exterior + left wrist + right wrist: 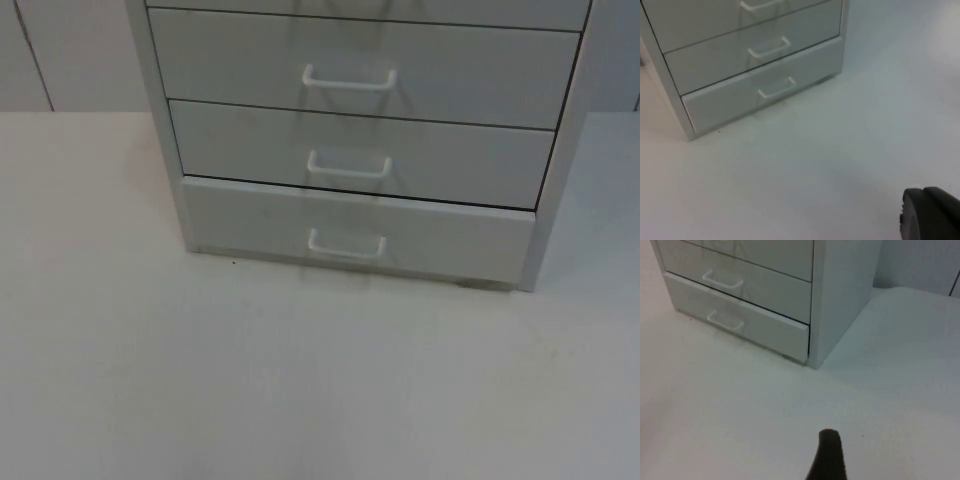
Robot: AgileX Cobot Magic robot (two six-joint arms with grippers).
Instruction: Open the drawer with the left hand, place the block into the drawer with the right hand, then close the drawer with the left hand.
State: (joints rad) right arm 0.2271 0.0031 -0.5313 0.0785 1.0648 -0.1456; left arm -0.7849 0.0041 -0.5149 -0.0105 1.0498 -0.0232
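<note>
A light grey drawer cabinet (560,150) stands at the back of the white table. Four of its drawers are in sight, the lower three each with a white bar handle. The bottom drawer (450,240) sticks out a little beyond the two above it; its handle (346,247) is free. The same drawer (735,102) and handle (776,89) appear in the left wrist view, well ahead of my left gripper (930,215), a black part of which hangs over bare table. My right gripper (829,455) is also back from the cabinet, off the bottom drawer's (765,327) right corner.
White table top (300,380) stretches in front of the cabinet. The grey partition wall (60,50) rises behind the cabinet. The cabinet's right side panel (840,300) faces the right arm.
</note>
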